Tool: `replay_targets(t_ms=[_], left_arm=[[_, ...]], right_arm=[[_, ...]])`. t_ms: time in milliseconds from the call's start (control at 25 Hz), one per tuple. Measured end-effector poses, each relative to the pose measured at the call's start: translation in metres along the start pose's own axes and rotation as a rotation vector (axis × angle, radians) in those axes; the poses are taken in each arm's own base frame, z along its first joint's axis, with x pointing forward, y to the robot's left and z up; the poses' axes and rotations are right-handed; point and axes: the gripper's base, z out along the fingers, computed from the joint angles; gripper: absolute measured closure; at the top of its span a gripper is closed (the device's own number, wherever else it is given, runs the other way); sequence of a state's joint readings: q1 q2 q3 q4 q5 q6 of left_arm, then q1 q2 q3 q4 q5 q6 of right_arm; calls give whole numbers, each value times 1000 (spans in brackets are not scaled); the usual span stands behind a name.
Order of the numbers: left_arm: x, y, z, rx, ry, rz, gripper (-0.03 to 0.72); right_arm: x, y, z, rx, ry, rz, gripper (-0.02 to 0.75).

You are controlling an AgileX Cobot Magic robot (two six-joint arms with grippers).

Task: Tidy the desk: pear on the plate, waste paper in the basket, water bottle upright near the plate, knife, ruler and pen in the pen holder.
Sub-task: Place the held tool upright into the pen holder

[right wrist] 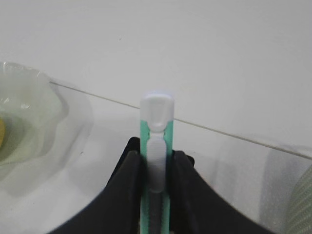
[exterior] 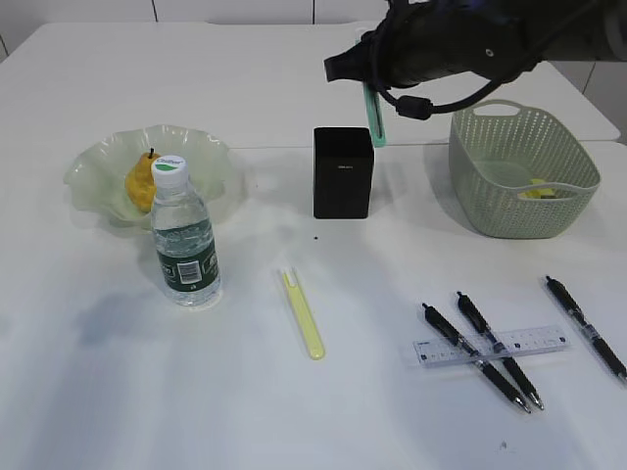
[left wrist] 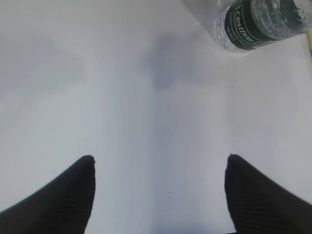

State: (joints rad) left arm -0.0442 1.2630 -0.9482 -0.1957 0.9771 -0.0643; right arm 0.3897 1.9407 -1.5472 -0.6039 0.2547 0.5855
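Observation:
My right gripper [exterior: 368, 78] [right wrist: 156, 157] is shut on a green utility knife [exterior: 375, 119] [right wrist: 156, 117] and holds it upright just above the black pen holder [exterior: 343, 172]. A yellow pear [exterior: 140, 182] lies in the wavy glass plate [exterior: 93, 162]. The water bottle [exterior: 184, 238] stands upright in front of the plate. A yellow knife [exterior: 304, 315], a clear ruler [exterior: 490, 345] and three black pens [exterior: 477, 358] lie on the table. My left gripper [left wrist: 161, 158] is open and empty over bare table, with the bottle [left wrist: 258, 22] ahead to its right.
The green basket [exterior: 470, 147] stands at the back right with yellow paper [exterior: 537, 192] inside. One pen [exterior: 586, 328] lies apart at the far right. Two pens cross the ruler. The plate's edge [right wrist: 29, 122] shows in the right wrist view.

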Motion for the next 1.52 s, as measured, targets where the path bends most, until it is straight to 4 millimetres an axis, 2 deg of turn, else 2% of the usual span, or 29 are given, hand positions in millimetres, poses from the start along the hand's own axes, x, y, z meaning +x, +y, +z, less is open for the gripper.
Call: replay_targets(t_ms=[200,520,760,920,1520], left_arm=[[0,0,0,1,0,0,98],[0,0,0,1,0,0,98],[0,0,0,1,0,0,98],[0,0,0,1,0,0,98],[0,0,0,1,0,0,98]], right_arm=[[2,-11,24,-31,-66,32,625],[13,-1,59,-98,-121,28,625],[8,-3,68,-120,-176,27,625],[13,-9,76,-138,-209,35,625],[54,-8,112,-179,-172,29,625]])
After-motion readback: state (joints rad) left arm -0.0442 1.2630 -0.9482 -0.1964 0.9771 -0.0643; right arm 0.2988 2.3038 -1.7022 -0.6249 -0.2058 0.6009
